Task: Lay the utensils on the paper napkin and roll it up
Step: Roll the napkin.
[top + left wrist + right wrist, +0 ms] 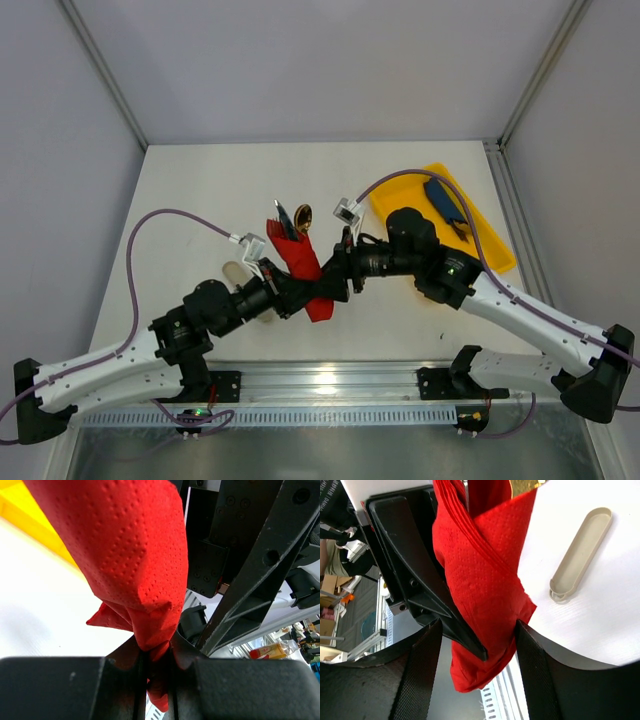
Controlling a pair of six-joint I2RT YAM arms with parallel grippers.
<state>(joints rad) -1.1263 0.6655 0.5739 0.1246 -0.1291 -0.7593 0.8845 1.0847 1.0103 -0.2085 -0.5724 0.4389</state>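
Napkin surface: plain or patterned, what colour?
Paper napkin bright red, fine embossed dots; left wrist view shows best.

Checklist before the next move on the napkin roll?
1. Left tool grip: ok, shut on the rolled red paper napkin near one end.
2. Right tool: ok, open, jaws either side of the roll.
3. Shiny metal spoon in roll: ok, bowl pokes out the far end.
4. Fork: cannot tell, only a dark slim tip shows beside the spoon.
5. Roll tight: not ok, a napkin corner flares out near the left tool.
6. Pale beige oblong sleeve clear: ok, lies apart from the roll.
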